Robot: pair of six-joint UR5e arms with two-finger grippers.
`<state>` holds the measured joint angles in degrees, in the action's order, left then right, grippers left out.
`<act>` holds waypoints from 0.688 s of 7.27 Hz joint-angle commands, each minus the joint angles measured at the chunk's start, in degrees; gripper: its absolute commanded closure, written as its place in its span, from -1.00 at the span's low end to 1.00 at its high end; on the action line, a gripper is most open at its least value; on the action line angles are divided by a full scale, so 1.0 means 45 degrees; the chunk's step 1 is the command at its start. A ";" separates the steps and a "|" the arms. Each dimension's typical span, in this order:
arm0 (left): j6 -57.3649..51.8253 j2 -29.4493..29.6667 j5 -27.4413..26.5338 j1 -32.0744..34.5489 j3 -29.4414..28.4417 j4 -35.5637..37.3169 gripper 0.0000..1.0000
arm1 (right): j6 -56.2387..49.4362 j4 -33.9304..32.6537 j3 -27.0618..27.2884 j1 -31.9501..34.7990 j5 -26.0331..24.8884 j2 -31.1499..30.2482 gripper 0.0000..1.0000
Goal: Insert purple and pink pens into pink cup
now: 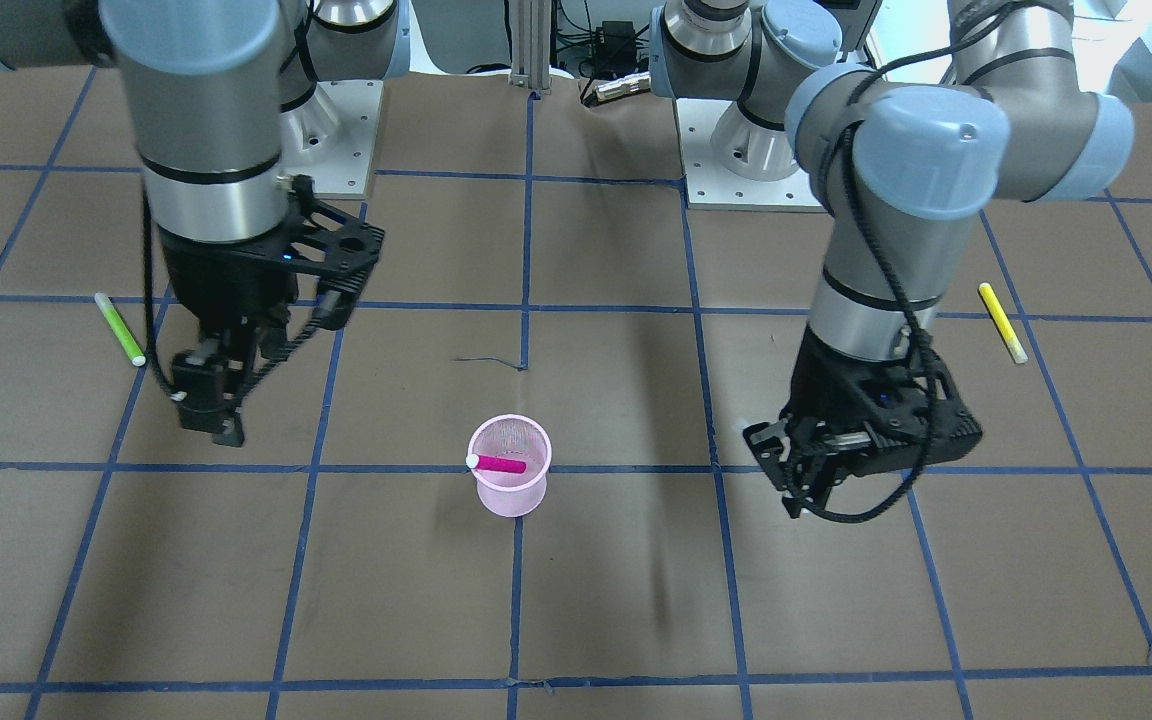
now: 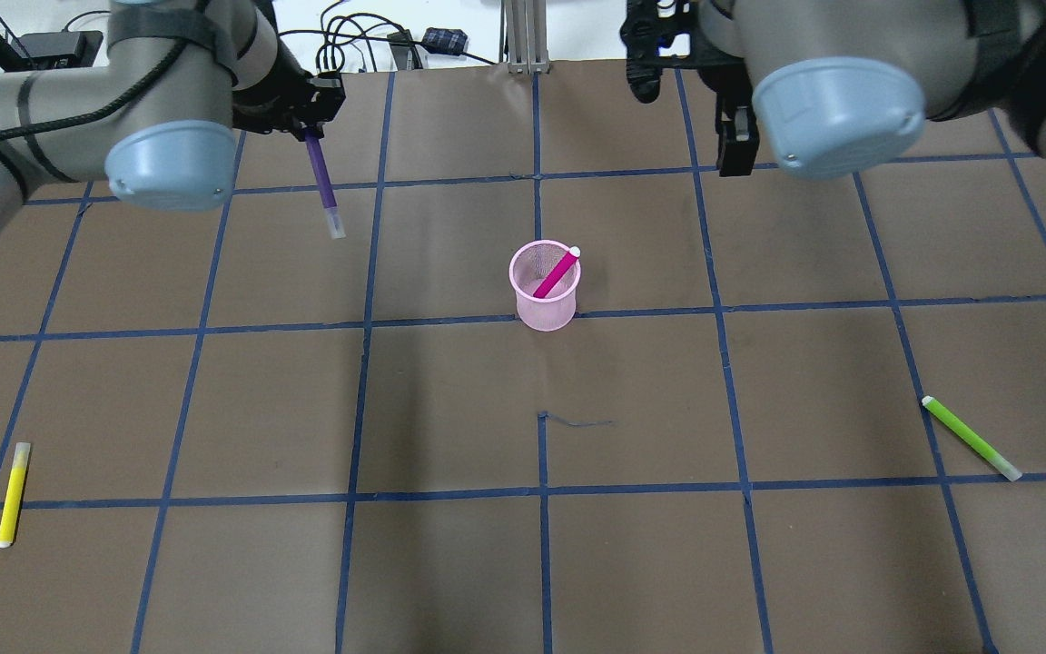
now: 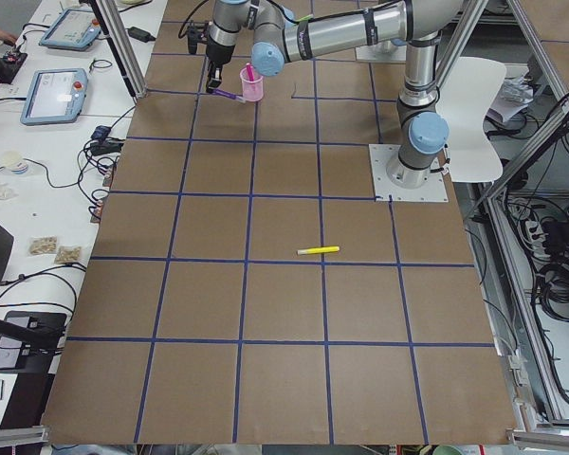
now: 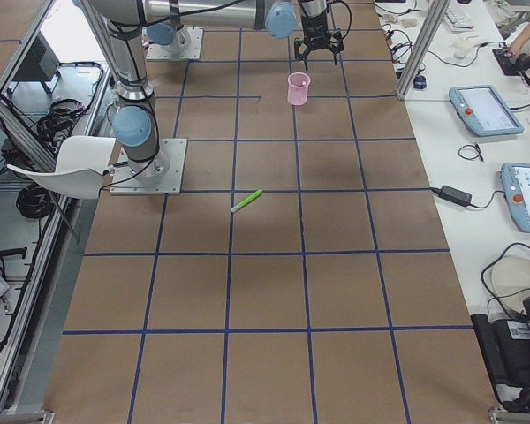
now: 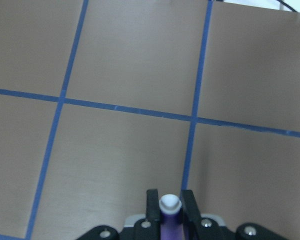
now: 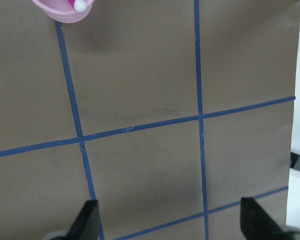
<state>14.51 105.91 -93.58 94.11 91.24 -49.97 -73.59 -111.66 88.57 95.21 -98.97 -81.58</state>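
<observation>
The pink mesh cup stands upright near the table's middle, also seen in the front view. A pink pen leans inside it, white tip over the rim. My left gripper is shut on the purple pen, which hangs down above the table, well to the cup's left and farther back. The left wrist view shows the pen's white end between the fingers. My right gripper is open and empty, above the table to the cup's right.
A yellow pen lies at the near left of the table. A green pen lies at the near right. Blue tape lines form a grid on the brown table cover. Both arm bases stand at the robot's side.
</observation>
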 commanded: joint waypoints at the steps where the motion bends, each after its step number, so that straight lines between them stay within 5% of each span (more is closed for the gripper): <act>1: 0.2912 0.0059 -0.0610 0.1950 0.0077 0.1141 1.00 | 0.4241 0.0633 0.0977 -0.0845 0.0487 -0.1396 -1.00; 3: 0.5066 0.0311 -0.0650 0.2792 0.0542 0.1492 1.00 | 1.1101 0.0885 0.0867 -0.0786 0.1441 -0.1540 -1.00; 5: 0.6225 0.0896 -0.0865 0.3322 0.1072 0.3364 1.00 | 1.4078 0.2424 0.0089 -0.0825 0.1879 -0.1559 -1.00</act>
<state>39.29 108.44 -97.07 107.55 94.83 -39.07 -19.58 -104.47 91.23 91.59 -91.30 -88.53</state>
